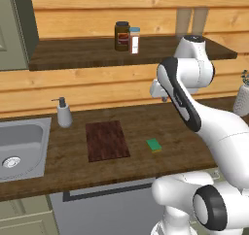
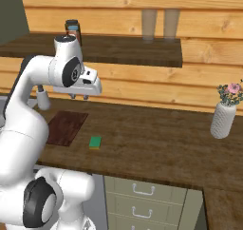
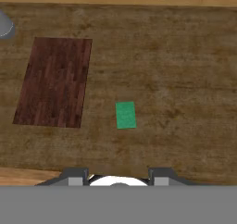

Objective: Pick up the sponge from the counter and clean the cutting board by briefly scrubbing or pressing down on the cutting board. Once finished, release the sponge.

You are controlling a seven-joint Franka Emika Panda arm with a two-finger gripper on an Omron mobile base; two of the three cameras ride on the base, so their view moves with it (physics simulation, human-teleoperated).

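We're high over the counter [image 1: 146, 117] w/ the gripper [image 2: 79, 96] open, holding nothing, prob so the cam gets a clear look down. Sponge [image 3: 125, 115] lies flat just right of the cutting board [image 3: 55, 82], not touching it. Pickup not yet begun.

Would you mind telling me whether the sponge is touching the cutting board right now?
Apart. The hand view shows a strip of bare counter between the sponge and the cutting board; the left base view shows the same gap.
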